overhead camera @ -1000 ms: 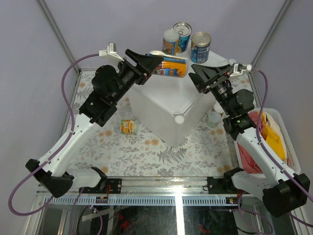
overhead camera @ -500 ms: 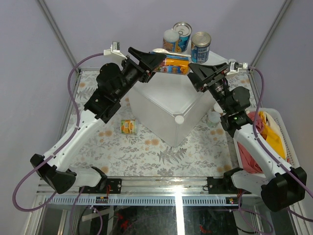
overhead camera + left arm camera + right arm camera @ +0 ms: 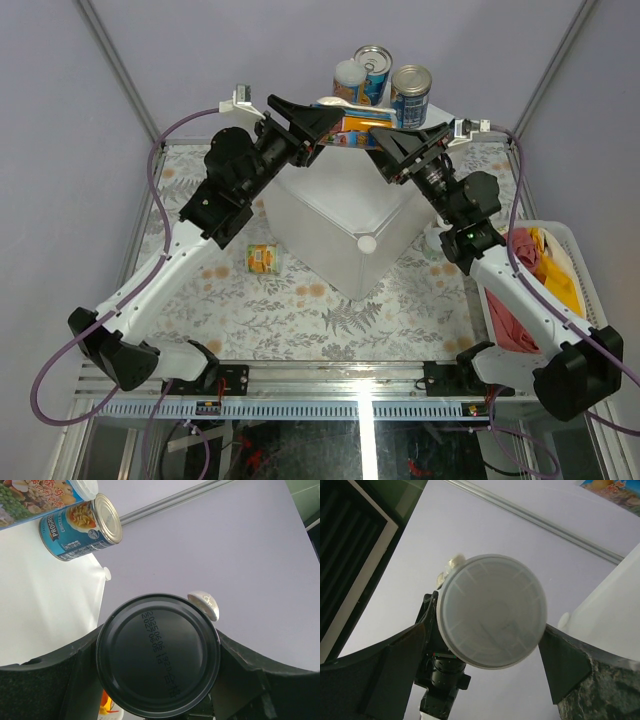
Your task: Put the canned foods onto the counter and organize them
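Observation:
My left gripper [image 3: 333, 128] is shut on a yellow-orange can [image 3: 360, 131] and holds it sideways above the far part of the counter [image 3: 330, 210]. In the left wrist view [image 3: 157, 655] the can's dark bottom [image 3: 157, 655] fills the jaws. My right gripper [image 3: 392, 147] is open, with its fingers either side of the can's white lid [image 3: 492, 610]. Three cans stand at the counter's far corner: a white-lidded one [image 3: 349, 82], a silver-topped one [image 3: 375, 65] and a blue one [image 3: 410, 95]. A yellow can [image 3: 262, 259] lies on the table left of the counter.
A white-lidded tin [image 3: 437, 240] sits on the table at the counter's right side. A white slatted basket [image 3: 590, 300] of cloths stands at the right edge. The blue soup can [image 3: 80, 527] shows on the counter top [image 3: 40, 605] in the left wrist view.
My right gripper has moved left and up until its fingers flank the can's lid end. My left gripper has carried the can slightly right and farther over the counter.

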### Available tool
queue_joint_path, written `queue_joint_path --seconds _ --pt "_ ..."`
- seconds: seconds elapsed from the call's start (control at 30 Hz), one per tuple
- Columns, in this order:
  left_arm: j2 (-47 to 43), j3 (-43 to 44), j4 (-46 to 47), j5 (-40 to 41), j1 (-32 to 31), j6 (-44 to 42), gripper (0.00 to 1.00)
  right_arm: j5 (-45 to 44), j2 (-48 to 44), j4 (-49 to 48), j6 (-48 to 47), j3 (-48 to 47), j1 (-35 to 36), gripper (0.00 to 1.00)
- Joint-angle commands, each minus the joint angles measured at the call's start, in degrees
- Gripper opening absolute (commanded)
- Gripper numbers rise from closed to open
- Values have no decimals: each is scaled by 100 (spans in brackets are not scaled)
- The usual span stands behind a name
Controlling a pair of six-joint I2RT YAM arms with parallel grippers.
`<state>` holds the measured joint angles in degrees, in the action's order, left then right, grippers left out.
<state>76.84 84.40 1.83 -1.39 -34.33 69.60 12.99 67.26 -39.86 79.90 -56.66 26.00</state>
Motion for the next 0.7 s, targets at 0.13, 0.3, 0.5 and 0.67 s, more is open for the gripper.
queue_joint_path --seconds 0.13,0.3,0.5,0.67 --pt "-183 276 1503 -41 27 314 0 -406 190 -492 -349 -522 269 99" --pt "-216 218 1544 -42 27 336 0 -578 352 -447 -558 -683 367 99" --pt "-266 119 1523 -18 31 310 0 -739 482 -429 -768 -941 481 100" --pt "-327 -5 1521 43 31 283 0 -932 471 -324 -986 -1036 496 92"
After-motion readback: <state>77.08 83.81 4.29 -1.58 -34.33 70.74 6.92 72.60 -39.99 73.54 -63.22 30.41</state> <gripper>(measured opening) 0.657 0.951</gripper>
